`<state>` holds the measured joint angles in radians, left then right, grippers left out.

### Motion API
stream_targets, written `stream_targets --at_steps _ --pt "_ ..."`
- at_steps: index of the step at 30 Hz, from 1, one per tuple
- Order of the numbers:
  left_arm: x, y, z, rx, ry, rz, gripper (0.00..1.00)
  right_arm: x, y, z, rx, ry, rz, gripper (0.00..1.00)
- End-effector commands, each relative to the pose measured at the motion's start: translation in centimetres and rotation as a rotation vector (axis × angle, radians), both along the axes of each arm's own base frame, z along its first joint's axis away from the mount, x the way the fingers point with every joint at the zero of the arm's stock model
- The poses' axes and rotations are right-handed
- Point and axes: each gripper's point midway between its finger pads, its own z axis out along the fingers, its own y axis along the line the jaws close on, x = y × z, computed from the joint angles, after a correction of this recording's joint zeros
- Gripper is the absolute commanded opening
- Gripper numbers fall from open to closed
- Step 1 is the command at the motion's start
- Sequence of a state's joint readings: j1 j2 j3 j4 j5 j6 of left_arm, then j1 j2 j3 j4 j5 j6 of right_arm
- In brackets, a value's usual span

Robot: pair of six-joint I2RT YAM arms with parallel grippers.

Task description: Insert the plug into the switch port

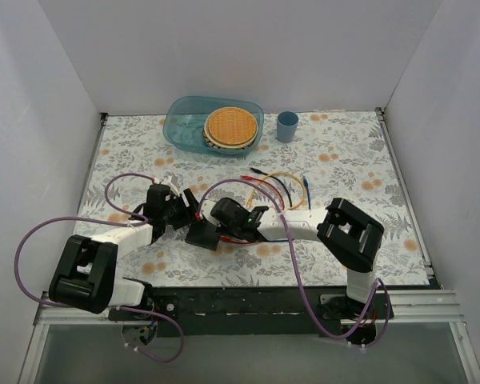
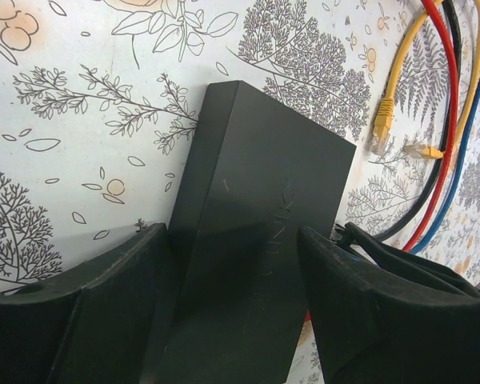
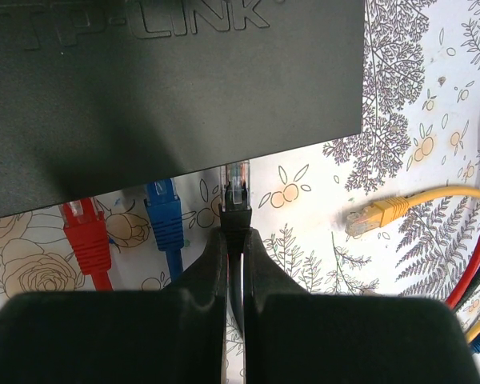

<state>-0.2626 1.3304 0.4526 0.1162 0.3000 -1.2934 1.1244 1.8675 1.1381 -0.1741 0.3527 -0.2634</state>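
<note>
The switch (image 1: 202, 235) is a flat matte-black box lying on the floral table cover between the two arms. In the left wrist view the switch (image 2: 256, 200) sits between the left gripper's (image 2: 232, 272) fingers (image 2: 104, 320), which are opening at its two long sides. My right gripper (image 3: 236, 236) is shut on a black plug (image 3: 238, 192) with a clear tip. The tip touches the switch's (image 3: 168, 88) socket edge. A red plug (image 3: 84, 232) and a blue plug (image 3: 164, 220) sit at the same edge, to the left. From above, the left gripper (image 1: 178, 210) and right gripper (image 1: 224, 222) flank the switch.
A loose yellow plug (image 3: 376, 214) lies to the right of the black one. Red, yellow, black and blue cables (image 1: 280, 188) run behind the right arm. A teal basin (image 1: 180, 128) holding a wicker plate and a blue cup (image 1: 286, 126) stand at the back. White walls enclose the table.
</note>
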Motion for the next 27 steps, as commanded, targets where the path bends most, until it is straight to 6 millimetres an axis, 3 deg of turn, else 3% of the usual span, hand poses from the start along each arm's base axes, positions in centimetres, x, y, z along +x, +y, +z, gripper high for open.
stream_targets --at_steps 1,8,27 --pt "0.0 -0.1 1.0 -0.032 -0.027 0.006 0.67 -2.3 0.4 -2.0 -0.034 0.095 0.057 0.01" --pt "-0.1 0.2 0.9 -0.027 -0.022 0.022 0.72 -2.5 -0.2 -2.0 -0.036 0.096 0.039 0.01" --pt "-0.6 0.8 -0.4 0.0 0.01 0.034 0.72 -1.8 -1.3 -0.9 -0.012 0.059 -0.06 0.01"
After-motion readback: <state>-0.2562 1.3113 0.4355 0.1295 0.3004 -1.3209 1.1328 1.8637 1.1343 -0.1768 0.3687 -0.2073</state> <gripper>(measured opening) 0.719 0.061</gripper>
